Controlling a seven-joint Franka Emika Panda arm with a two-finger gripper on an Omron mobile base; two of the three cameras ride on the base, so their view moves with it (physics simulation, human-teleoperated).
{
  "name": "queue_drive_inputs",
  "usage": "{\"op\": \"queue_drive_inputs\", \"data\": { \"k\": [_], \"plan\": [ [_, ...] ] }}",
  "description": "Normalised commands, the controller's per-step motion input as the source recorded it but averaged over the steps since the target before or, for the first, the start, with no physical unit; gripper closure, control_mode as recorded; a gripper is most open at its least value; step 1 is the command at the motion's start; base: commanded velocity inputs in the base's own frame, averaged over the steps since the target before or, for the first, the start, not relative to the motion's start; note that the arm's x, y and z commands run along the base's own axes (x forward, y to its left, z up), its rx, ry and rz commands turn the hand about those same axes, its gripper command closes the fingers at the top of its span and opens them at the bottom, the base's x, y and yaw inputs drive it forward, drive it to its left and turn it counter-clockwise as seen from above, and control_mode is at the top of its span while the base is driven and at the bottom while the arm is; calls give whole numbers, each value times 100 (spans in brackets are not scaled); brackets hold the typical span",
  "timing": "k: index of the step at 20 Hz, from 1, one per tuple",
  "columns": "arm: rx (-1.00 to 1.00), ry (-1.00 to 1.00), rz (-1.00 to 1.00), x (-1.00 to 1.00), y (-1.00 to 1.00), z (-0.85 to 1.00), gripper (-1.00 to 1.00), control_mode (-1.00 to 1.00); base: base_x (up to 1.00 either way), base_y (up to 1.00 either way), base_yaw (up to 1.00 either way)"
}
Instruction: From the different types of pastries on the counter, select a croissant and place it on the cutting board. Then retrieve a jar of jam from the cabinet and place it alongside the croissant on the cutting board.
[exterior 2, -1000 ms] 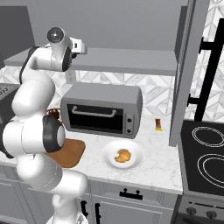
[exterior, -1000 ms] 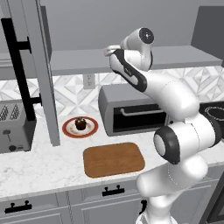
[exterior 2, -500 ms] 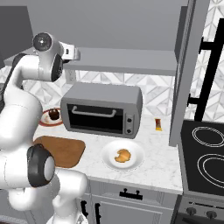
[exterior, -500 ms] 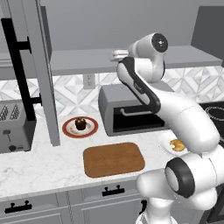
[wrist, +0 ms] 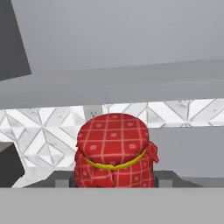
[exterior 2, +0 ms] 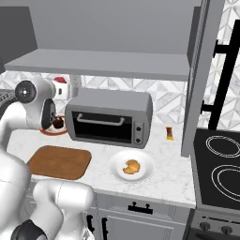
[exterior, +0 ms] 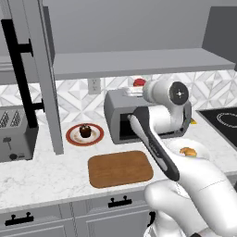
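Fingers clamped on jar of jam (wrist: 114,151), red checked lid at 6 o'clock in hand view, carried above cutting board. Croissant (exterior 2: 132,166) on plate (exterior 2: 117,161), at 3 o'clock from cutting board (exterior 2: 60,161). Risk: jar hitting cutting board too hard on descent, slipping loose. No legible writing.

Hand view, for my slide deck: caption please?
Claw holding the red-lidded jar of jam before a grey shelf.
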Motion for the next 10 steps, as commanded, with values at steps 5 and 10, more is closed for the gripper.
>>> {"op": "queue_drive_inputs", "data": {
  "k": [5, 10],
  "plan": [
    [9, -2, -3, -84, 6, -20, 100, -100, 0, 0, 0],
    [13, 1, 0, -66, 19, 62, 100, -100, 0, 0, 0]
  ]
}}
